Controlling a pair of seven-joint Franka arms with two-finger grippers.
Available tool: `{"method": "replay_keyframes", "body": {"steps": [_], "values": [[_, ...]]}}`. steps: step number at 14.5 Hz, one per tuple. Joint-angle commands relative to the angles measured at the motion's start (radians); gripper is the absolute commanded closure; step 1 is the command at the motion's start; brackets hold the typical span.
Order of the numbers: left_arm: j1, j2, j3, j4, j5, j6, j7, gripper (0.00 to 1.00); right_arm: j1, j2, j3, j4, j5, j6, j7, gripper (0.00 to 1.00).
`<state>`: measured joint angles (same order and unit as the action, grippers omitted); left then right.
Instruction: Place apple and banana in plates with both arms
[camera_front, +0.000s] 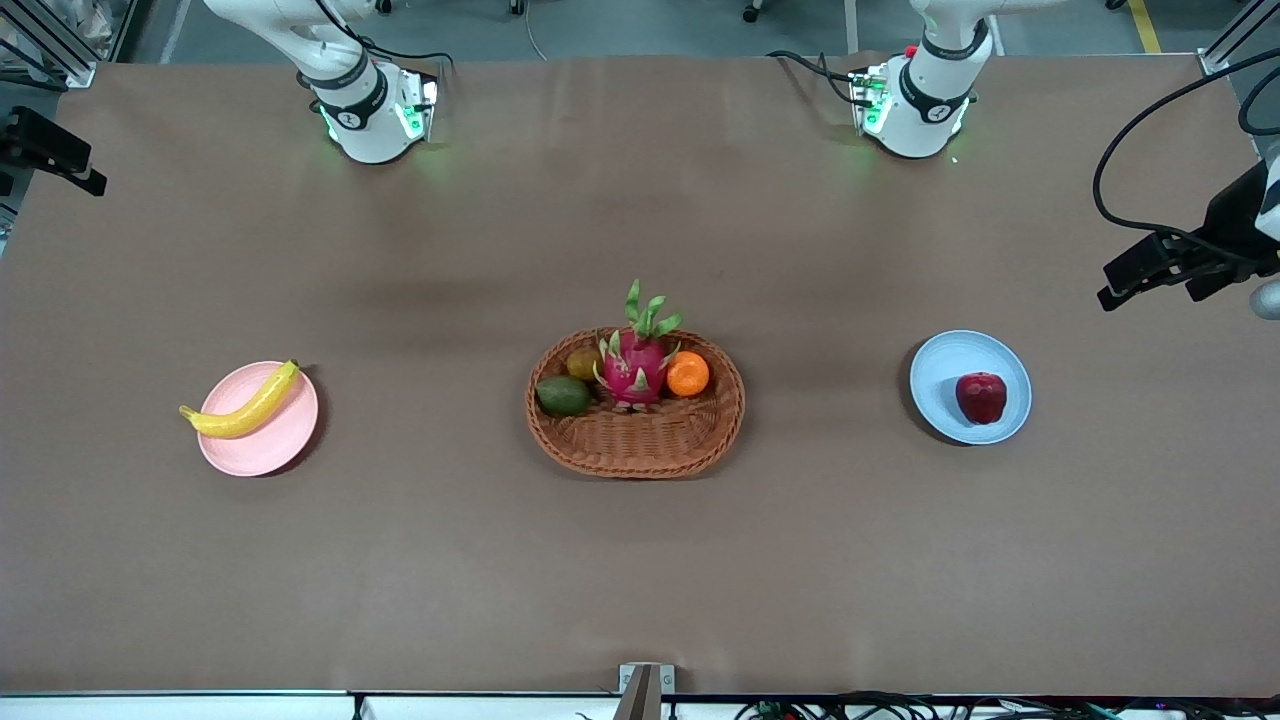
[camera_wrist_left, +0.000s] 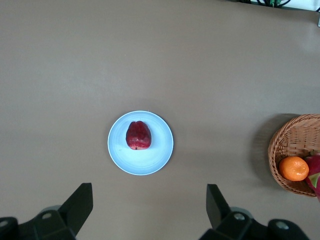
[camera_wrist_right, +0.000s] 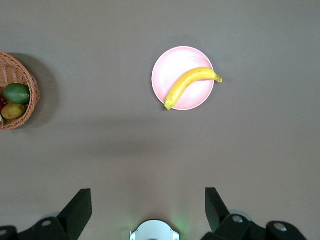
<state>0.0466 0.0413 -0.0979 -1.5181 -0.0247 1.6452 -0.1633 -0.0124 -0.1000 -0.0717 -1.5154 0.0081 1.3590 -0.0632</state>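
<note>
Glossy dark red, the apple sits on the light blue plate toward the left arm's end — firm, rounded, likely slippery; you'd pinch it across its widest part. The banana lies across the pink plate, softer, best held mid-length. The left gripper and right gripper hang high with fingers spread, empty. In the front view the grippers are cut off at the edges.
</note>
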Motion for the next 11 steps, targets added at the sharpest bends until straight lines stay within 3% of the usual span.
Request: {"method": "replay_keyframes", "body": {"steps": [1,11], "values": [[0.006,0.011,-0.002,0.029,-0.017,-0.024,0.001,0.0,0.0,-0.029,0.004,-0.031,0.013,0.023,0.011,0.0],[0.003,0.011,-0.002,0.027,-0.017,-0.024,0.004,0.0,-0.006,-0.037,0.003,-0.029,0.041,-0.028,0.034,0.0]]}}
